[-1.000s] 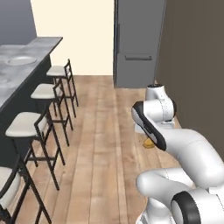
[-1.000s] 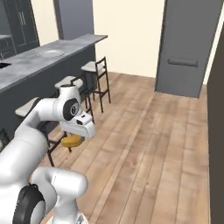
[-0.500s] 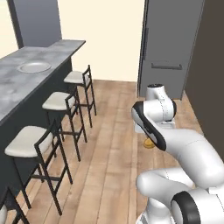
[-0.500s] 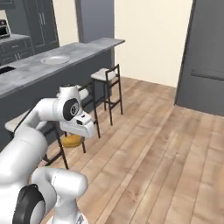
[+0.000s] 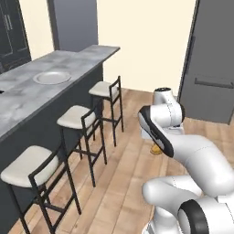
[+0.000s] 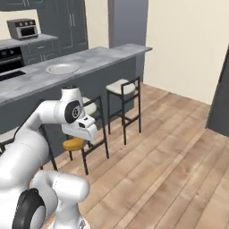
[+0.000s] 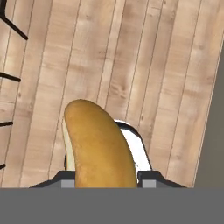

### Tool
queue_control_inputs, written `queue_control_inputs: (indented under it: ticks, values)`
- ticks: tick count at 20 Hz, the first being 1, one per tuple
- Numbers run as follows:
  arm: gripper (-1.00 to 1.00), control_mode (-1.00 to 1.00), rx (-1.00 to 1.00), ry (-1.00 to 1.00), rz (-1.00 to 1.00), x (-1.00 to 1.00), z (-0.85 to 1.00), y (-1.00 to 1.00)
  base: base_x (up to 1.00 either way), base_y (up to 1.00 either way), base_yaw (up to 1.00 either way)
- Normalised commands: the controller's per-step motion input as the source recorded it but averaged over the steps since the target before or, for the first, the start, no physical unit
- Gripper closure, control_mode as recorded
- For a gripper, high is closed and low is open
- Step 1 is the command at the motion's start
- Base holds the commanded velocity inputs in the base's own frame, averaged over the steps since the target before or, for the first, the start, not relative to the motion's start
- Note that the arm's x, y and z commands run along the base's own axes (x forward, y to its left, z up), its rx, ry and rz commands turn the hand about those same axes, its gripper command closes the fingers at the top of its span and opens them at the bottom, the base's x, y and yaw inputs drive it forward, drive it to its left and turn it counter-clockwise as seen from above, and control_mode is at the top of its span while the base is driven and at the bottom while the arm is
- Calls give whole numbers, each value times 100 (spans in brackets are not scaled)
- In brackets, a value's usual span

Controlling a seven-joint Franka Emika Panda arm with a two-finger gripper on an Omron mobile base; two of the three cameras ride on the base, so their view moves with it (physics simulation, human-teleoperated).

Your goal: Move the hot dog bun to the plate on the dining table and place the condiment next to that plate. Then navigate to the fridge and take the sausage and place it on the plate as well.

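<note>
My gripper [image 7: 106,179] is shut on the hot dog bun [image 7: 98,144], a golden-yellow roll that pokes out past the fingertips over the wooden floor. The bun [image 5: 156,148] hangs low under my hand [image 5: 160,123], well away from the counter; from the other side the bun [image 6: 74,143] sits below the gripper [image 6: 77,139]. The plate [image 5: 51,77], round and pale, rests on the grey marble dining table [image 5: 27,98], and shows again as the plate [image 6: 61,68] on the dining table [image 6: 107,54]. The dark grey fridge [image 5: 212,68] stands at the right. Condiment and sausage are out of view.
Three stools [image 5: 106,89] [image 5: 75,117] [image 5: 27,165] line the table's near side, between me and the plate. A toaster oven [image 6: 21,28] sits on the back counter beside dark cupboards [image 6: 67,20]. Open wooden floor [image 6: 170,152] stretches to the right.
The base has driven and turned, so the whole scene has shifted: table and stools slid right and closer, the fridge moved to the right edge. The bun stays in my gripper.
</note>
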Motion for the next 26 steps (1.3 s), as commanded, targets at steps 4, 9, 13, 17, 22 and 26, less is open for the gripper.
queue_control_inputs:
  ticks: [4,9,13,17,22,26]
  values:
    - [100,100,0,0,0,0,0,0,100,-39,40]
    - [100,100,0,0,0,0,0,0,100,-32,45]
    - [100,100,0,0,0,0,0,0,98,-20,51]
    - [100,100,0,0,0,0,0,0,88,-21,53]
    - [100,100,0,0,0,0,0,0,74,-30,53]
    - [100,100,0,0,0,0,0,0,67,-40,53]
